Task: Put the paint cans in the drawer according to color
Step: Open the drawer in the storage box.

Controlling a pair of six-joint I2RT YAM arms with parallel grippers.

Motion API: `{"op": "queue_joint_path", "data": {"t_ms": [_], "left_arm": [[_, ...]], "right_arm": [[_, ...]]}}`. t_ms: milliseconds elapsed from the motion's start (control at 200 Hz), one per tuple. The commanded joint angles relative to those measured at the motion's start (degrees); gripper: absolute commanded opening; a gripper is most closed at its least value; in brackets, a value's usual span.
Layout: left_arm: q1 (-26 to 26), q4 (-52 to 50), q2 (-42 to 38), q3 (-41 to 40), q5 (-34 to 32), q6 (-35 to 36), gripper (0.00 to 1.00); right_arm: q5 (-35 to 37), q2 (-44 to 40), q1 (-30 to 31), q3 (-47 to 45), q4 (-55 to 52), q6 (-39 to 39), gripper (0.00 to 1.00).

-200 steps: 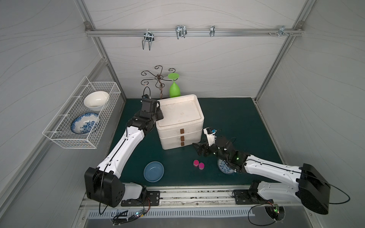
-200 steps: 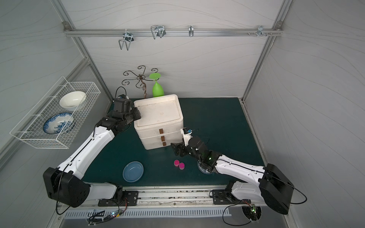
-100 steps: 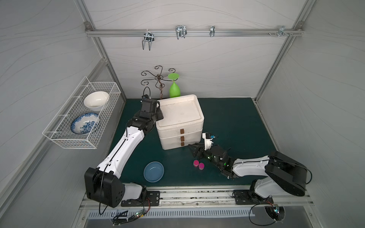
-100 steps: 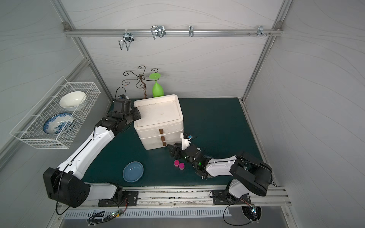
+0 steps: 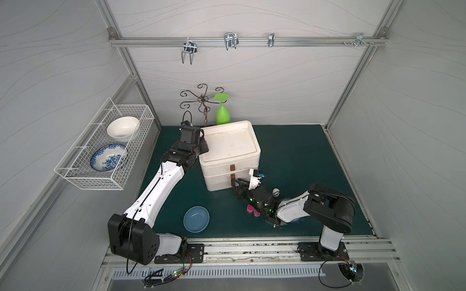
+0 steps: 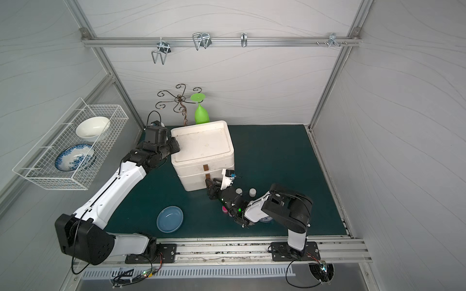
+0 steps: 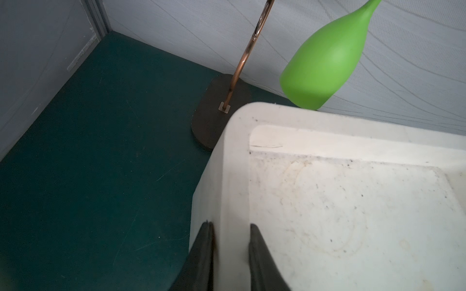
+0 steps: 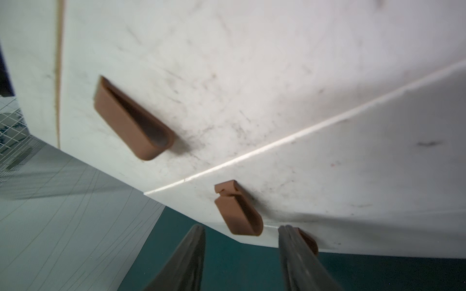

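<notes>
Right jaws: the right gripper [image 8: 241, 226] has its jaws apart and clamps nothing; a brown handle [image 8: 238, 211] shows in the gap just beyond the tips; a lower handle [image 8: 309, 240] is partly hidden behind one finger; contact cannot be told
Left jaws: the left gripper [image 7: 230, 226] is clamped on the raised rim of the white drawer unit [image 7: 353, 201]; one finger is outside the wall, one inside
Drawers: fronts sit flush in both top views; closed
Paint cans: pink paint cans [image 5: 250, 208] stand side by side on the teal mat [image 5: 290, 151] at 5 o'clock from the unit, partly under the right arm; white paint cans [image 6: 239, 192] stand at 4 o'clock, beside the right wrist; all are outside the unit
Surroundings: blue bowl [image 5: 196, 218] at 7 o'clock; green goblet [image 5: 223, 114] upturned at 12 o'clock
</notes>
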Motion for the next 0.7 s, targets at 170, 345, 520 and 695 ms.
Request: {"op": "queue_joint_path", "data": {"t_ms": [170,345,520,695], "left_arm": [[-1.1,1.8,-0.6,-0.5,12.8,-7.8,0.05],[-1.2,1.9,-0.8,-0.6,13.0,-7.9,0.05],[-1.3,1.9,-0.8,-0.6,13.1,-8.0,0.05],[-1.6,1.9,-0.7,-0.6,13.0,-7.9,0.05]], "right_arm": [[1.2,3.7,0.5,4.4,2.8,-1.7,0.48],[2.0,3.8,0.4,5.4,1.4,-2.6,0.36],[1.8,3.9,-0.5,5.7,-0.2,-1.8,0.2],[0.2,4.9,-1.8,6.3,-1.2,-1.0,0.09]]}}
